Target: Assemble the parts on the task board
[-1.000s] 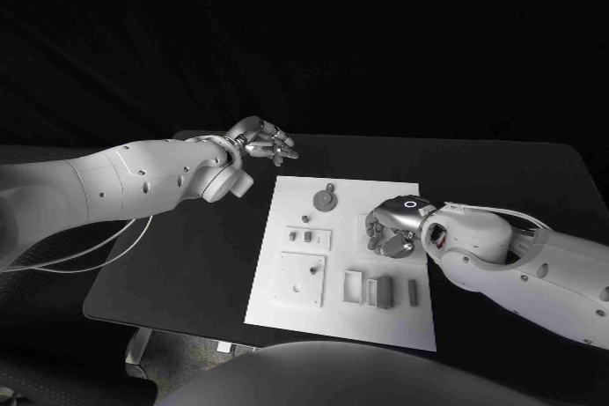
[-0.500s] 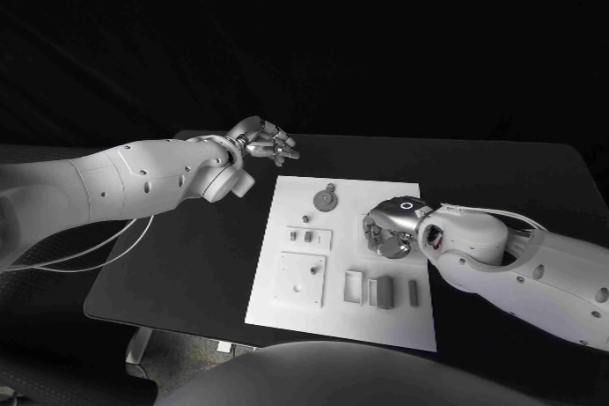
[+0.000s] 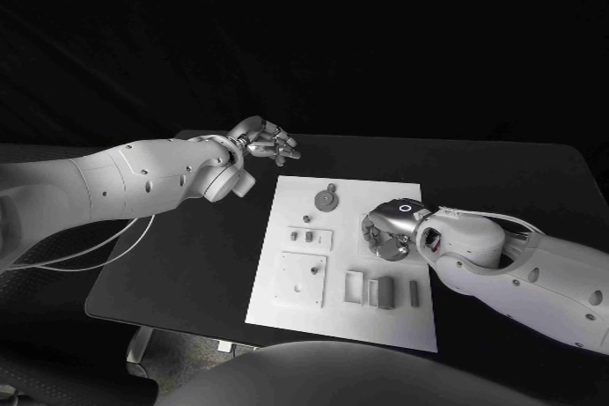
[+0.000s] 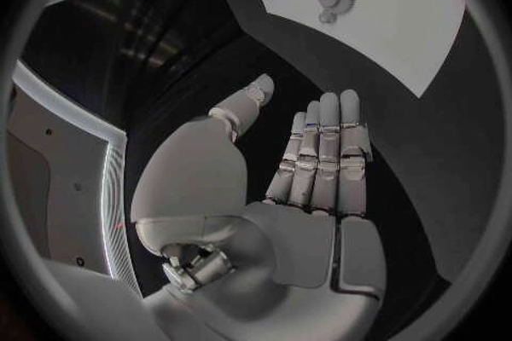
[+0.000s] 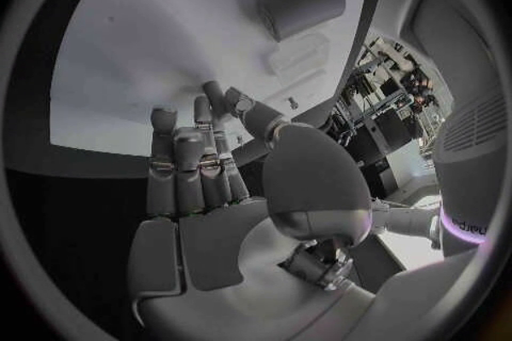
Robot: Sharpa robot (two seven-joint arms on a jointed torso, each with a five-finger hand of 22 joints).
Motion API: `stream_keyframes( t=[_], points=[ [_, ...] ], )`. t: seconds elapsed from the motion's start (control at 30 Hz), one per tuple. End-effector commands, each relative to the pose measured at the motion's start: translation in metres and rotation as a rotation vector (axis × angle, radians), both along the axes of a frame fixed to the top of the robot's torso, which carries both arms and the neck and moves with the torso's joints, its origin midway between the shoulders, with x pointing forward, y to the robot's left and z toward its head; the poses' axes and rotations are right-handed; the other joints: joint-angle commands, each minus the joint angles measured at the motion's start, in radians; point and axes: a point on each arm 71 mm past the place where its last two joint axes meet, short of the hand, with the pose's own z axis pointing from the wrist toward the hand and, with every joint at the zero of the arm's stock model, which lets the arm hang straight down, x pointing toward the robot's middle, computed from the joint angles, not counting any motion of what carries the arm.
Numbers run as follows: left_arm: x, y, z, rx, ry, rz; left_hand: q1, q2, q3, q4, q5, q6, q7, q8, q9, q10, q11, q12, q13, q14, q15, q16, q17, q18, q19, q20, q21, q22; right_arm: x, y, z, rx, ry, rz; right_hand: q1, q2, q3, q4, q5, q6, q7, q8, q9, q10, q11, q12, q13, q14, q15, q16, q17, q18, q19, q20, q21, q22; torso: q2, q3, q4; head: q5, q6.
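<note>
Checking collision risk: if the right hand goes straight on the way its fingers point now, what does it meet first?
Probably the bare white task board: the right hand is open, fingers aimed at its surface. The grey cylinder part lies further on; depth is unclear.

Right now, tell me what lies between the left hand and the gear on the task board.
In the head view, only bare black table and white board surface separate the left hand from the gear on the task board; nothing stands between.

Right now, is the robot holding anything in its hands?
No. The left hand and right hand are both open with nothing in them.
</note>
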Motion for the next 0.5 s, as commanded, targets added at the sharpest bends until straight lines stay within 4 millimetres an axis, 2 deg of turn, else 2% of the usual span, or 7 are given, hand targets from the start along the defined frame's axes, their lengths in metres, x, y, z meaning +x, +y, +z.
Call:
stream_keyframes(
  t=[0.03,0.5],
  points=[
    [0.0003,-0.0021,0.0011,-0.011,-0.001,-0.01,0.003,0.002,-0.002,0.006,0.001,-0.007,-0.002,0.001,-0.001,-0.008,0.001,0.0,-0.001,0.006,-0.001,-0.003,0.002,0.013,0.008,0.002,-0.004,0.001,-0.0023,0.0028,-0.0003,0.003,-0.006,0.018,0.001,-0.014,0.007,0.001,0.002,0.001,0.004,-0.007,-0.002,0.001,0.002,-0.003,-0.002,0.002,-0.002,-0.005,-0.002,0.043,0.007,-0.002,0.004,0.015,0.0,-0.0001,-0.001,0.001,0.0],
    [0.0004,-0.0018,0.0011,-0.01,-0.001,-0.009,0.003,0.002,-0.002,0.007,0.001,-0.007,-0.002,0.001,-0.001,-0.009,0.001,0.0,-0.001,0.006,-0.001,-0.003,0.002,0.013,0.008,0.002,-0.004,0.002,-0.0042,0.0059,0.0021,0.028,-0.017,0.027,-0.004,-0.02,0.013,0.001,0.002,-0.006,0.008,-0.013,-0.005,-0.003,0.004,-0.008,-0.003,0.003,0.0,-0.005,-0.002,0.043,0.01,-0.003,0.005,0.014,0.0,0.0001,-0.0006,0.002,0.0]
  ],
)
